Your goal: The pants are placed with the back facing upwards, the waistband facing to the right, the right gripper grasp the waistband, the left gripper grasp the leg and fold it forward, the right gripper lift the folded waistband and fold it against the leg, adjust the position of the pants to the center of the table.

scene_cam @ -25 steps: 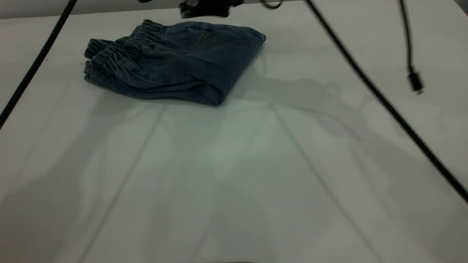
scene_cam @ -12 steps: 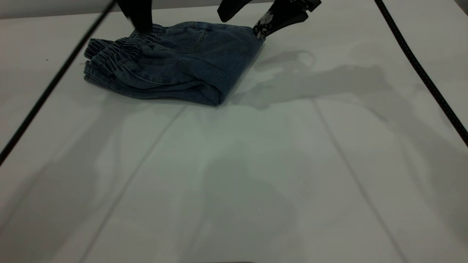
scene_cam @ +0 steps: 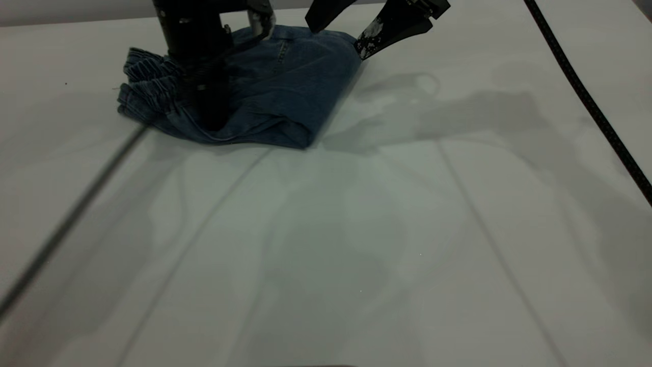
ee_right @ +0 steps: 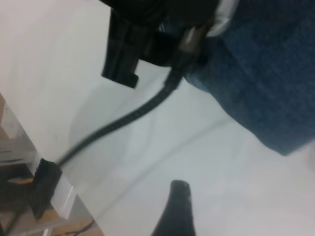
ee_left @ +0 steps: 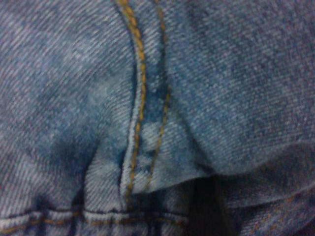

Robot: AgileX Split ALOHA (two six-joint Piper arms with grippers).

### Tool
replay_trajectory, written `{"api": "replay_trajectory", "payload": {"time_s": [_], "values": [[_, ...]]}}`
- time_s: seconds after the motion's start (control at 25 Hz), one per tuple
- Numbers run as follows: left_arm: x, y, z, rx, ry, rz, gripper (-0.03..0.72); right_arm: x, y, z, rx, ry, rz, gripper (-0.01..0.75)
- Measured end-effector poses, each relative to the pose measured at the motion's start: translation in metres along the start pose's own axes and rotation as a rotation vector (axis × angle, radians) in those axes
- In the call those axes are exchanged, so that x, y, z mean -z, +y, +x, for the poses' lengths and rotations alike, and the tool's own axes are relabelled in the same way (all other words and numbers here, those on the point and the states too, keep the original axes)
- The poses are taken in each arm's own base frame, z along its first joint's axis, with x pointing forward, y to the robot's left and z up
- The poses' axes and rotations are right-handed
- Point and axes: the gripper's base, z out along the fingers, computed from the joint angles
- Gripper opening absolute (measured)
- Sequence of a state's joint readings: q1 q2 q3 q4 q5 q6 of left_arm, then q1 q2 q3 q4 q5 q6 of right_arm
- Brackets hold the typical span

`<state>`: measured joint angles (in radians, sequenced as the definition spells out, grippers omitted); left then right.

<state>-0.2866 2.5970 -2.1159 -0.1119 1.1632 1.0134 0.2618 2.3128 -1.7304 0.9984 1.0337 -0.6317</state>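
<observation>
Comparing the exterior views, the biggest change was on the left: the left gripper [scene_cam: 206, 109], which half a second before had only hovered above the far edge by the waistband [scene_cam: 147, 81], had come down onto the folded pants [scene_cam: 285, 97] and now pressed into the denim just beside the gathered elastic. Whether its fingers were spread or pinched could not be told; the exterior view showed only its dark body against the cloth, and the left wrist view was filled with blue denim and an orange-stitched seam [ee_left: 138, 123] at very close range. The cloth around it looked slightly bunched, and the ruffled waistband end had puckered compared with a moment earlier.

The right gripper [scene_cam: 338, 30] sat where it had been half a second before, at the far right corner of the bundle, its two fingers clearly spread apart and holding nothing, one tip [scene_cam: 369, 43] just beside the folded edge. One second earlier neither gripper had reached the pants.

The pants lay folded in a compact bundle toward the far left part of the table [scene_cam: 356, 244], well away from its middle, with the waistband at the exterior view's left. Both folds looked done, so this moment seemed to belong to the last step: moving the bundle to the centre. With the left gripper now bearing on the cloth, a drag toward the middle seemed likely.
</observation>
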Motion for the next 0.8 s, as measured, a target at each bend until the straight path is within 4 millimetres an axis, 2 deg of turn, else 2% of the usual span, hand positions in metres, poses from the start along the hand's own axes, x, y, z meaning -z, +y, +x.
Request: {"api": "replay_trajectory", "payload": {"time_s": [0.12, 0.32, 0.48, 0.6, 0.72, 0.8], "values": [[-0.002, -0.011, -0.016, 0.133, -0.015, 0.014, 0.433, 0.007, -0.006, -0.001, -0.011, -0.014, 0.006, 0.580], [-0.006, -0.041, -0.051, 0.298, -0.018, 0.035, 0.385, 0.023, -0.022, -0.004, -0.039, -0.046, 0.024, 0.580], [-0.009, -0.055, -0.065, 0.306, 0.001, 0.029, 0.377, 0.035, -0.035, -0.005, -0.061, -0.068, 0.033, 0.580], [-0.003, -0.050, -0.070, 0.284, 0.006, -0.033, 0.375, 0.046, -0.041, -0.006, -0.060, -0.086, 0.042, 0.580], [0.021, -0.037, -0.079, 0.318, -0.041, -0.130, 0.375, 0.065, -0.040, -0.008, -0.040, -0.107, 0.059, 0.580], [0.042, -0.031, -0.085, 0.343, -0.094, -0.188, 0.374, 0.085, -0.035, -0.011, -0.005, -0.120, 0.087, 0.580]]}}
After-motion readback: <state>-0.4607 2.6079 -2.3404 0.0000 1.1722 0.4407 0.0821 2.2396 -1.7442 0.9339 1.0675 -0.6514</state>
